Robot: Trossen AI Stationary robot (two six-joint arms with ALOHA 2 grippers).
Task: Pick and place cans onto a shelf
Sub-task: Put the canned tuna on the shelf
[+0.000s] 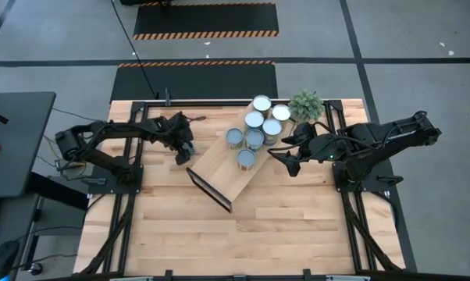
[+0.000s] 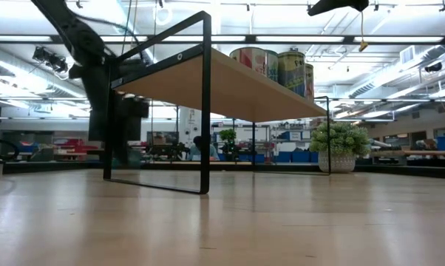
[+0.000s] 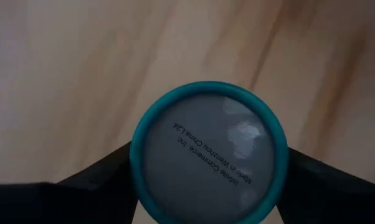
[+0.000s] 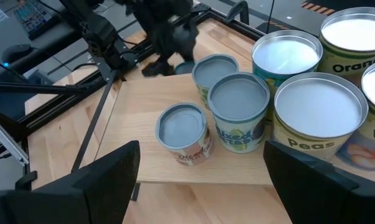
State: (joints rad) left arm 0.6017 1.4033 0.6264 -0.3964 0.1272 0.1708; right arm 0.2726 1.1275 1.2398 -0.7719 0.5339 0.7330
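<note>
The light-wood shelf (image 1: 216, 167) stands slantwise mid-table on dark end frames (image 2: 205, 103). Several cans (image 1: 254, 138) with white or grey tops stand upright on its far half; they also show in the right wrist view (image 4: 237, 109) and the low view (image 2: 290, 70). My left gripper (image 1: 185, 153) is at the shelf's left edge, shut on a can with a grey top and teal rim (image 3: 209, 152). My right gripper (image 1: 286, 161) is open and empty, just right of the shelf and near the cans. My left gripper pinches the can between its two fingers (image 3: 103, 180), one on each opposite side of the wall, just below the teal rim (image 3: 136, 163). The fingers point down from above. The can is upright, top up; whether its base is on the table does not show.
A small green potted plant (image 1: 306, 104) stands at the far edge, right of the cans. The shelf's near half (image 1: 211, 181) is bare. The tabletop's near half (image 1: 243, 234) is open wood. A dark side table (image 1: 12, 140) stands left of the table.
</note>
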